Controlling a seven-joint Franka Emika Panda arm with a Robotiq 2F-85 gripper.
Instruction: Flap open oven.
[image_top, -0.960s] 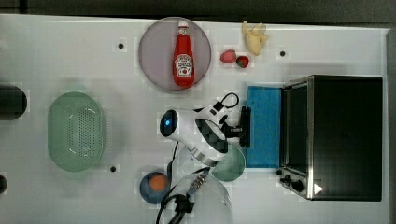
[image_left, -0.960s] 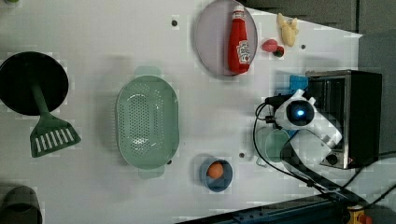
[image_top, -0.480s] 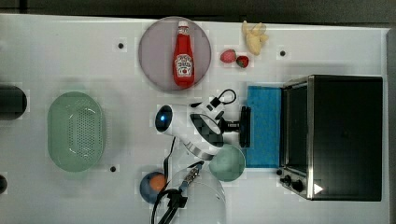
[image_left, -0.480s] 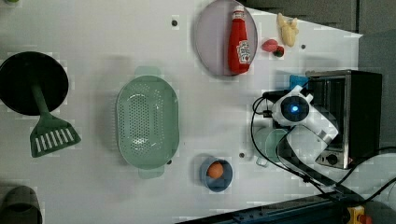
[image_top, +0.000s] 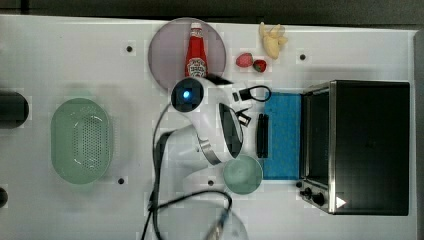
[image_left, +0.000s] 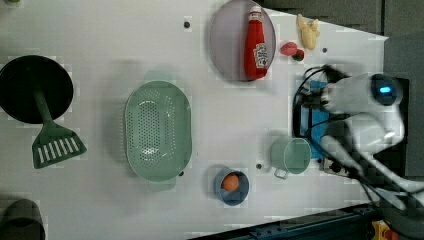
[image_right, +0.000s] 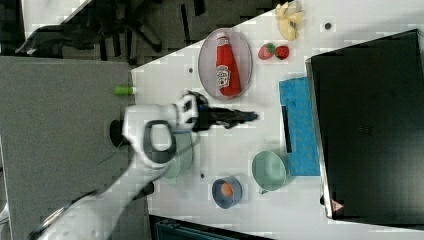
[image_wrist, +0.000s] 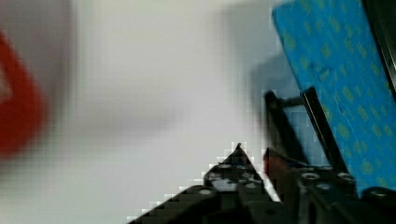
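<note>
Oven door down flat, gripper off the handle.

The oven (image_top: 367, 147) sits at the top view's right, its blue glass door (image_top: 282, 135) already flapped open, bar handle (image_top: 262, 135) outermost. My gripper (image_right: 245, 117) is nearly closed, holding nothing; I'd lift clear, avoiding the green cup (image_top: 242, 174).

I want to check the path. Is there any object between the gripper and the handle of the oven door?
Nothing visible does. In the top view the gripper sits just left of the bar handle of the oven, with bare table between. The green cup stands aside.
</note>
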